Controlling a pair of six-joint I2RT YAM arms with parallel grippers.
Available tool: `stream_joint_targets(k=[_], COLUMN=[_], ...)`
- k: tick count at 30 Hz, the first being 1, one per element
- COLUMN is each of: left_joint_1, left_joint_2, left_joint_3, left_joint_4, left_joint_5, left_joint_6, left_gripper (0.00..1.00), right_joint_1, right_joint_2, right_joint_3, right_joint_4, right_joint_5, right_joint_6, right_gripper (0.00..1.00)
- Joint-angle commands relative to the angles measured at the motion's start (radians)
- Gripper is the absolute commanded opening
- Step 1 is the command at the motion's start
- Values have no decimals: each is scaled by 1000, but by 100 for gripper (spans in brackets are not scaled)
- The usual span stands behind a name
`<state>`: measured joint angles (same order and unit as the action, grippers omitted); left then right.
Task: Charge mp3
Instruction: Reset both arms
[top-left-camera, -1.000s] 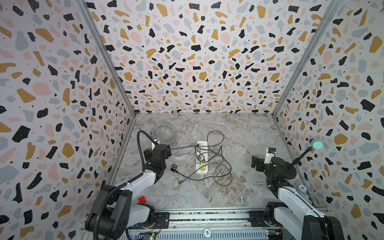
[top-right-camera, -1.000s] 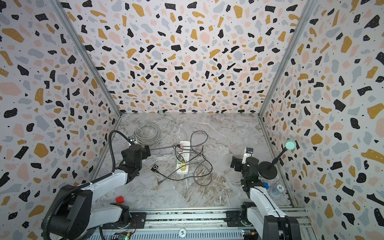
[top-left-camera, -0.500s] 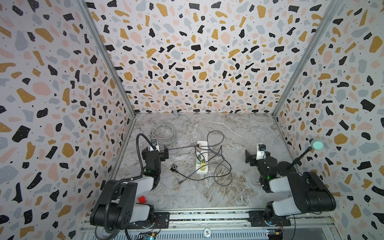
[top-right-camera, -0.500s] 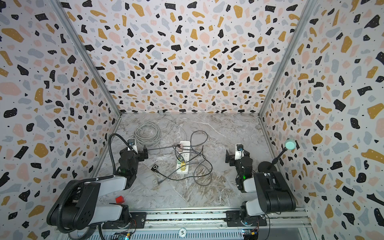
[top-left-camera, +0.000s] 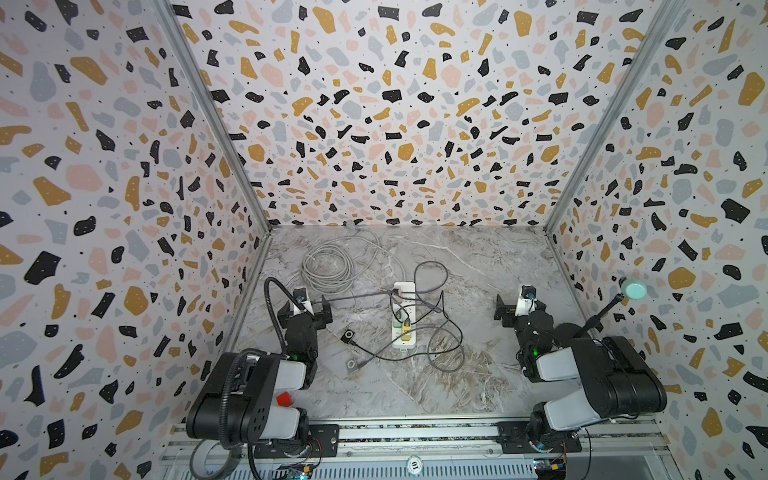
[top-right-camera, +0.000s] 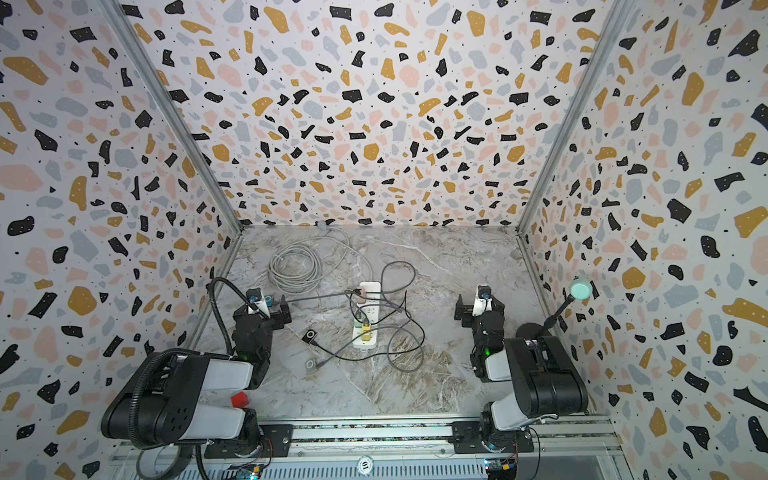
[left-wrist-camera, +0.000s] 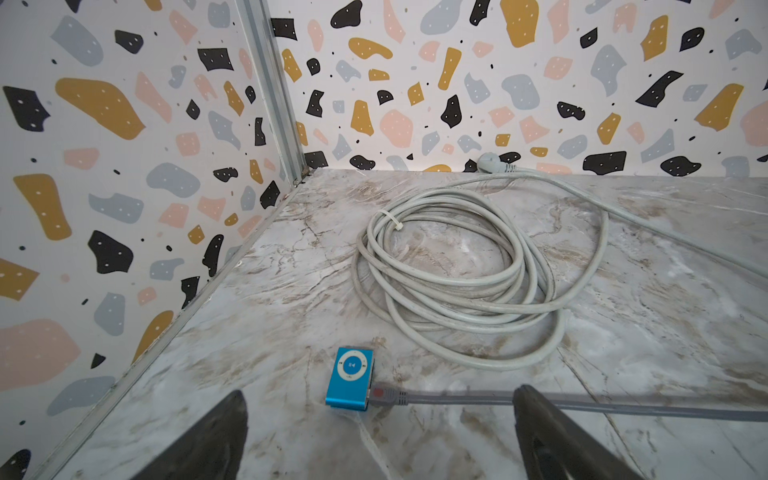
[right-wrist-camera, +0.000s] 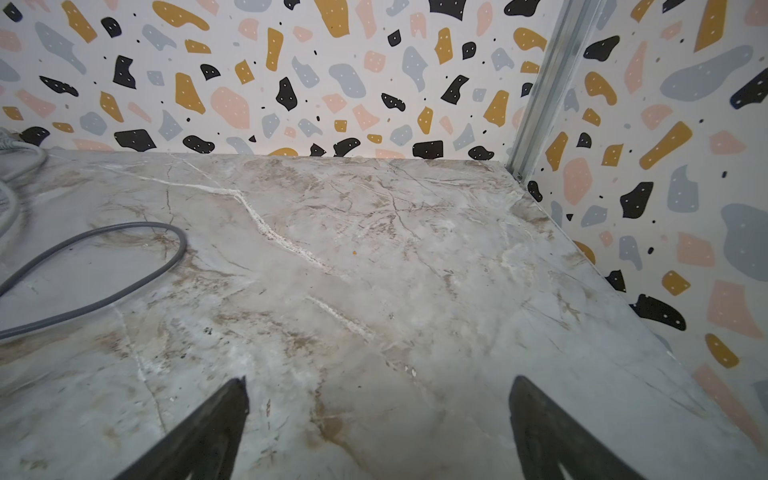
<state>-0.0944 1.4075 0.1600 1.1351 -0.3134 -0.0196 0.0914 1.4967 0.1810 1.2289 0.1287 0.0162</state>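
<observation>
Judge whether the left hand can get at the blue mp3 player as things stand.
Probably yes. The left hand is open, and the mp3 player lies on the table just ahead of it, uncovered; only a grey cable at its side is close.

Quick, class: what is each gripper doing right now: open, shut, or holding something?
Left gripper: open, holding nothing.
Right gripper: open, holding nothing.

Left tool (left-wrist-camera: 379, 390) spread wide, right tool (right-wrist-camera: 379, 378) likewise, arms folded
</observation>
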Motion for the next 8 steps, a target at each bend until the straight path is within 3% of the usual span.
stream_joint_targets(k=[1, 8], left_joint_1=[5, 5], left_joint_2=[-8, -14], left_joint_3=[9, 6], left_joint_4=[60, 60], left_joint_5=[4, 2], left_joint_6=[-5, -6], left_gripper=[99, 100], right_joint_1=[0, -16], right_joint_2=[-2, -13], right_joint_3=[37, 23], right_joint_4=[1, 11], right_joint_5=[11, -26], right_joint_6=[-4, -6], right_gripper=[99, 99])
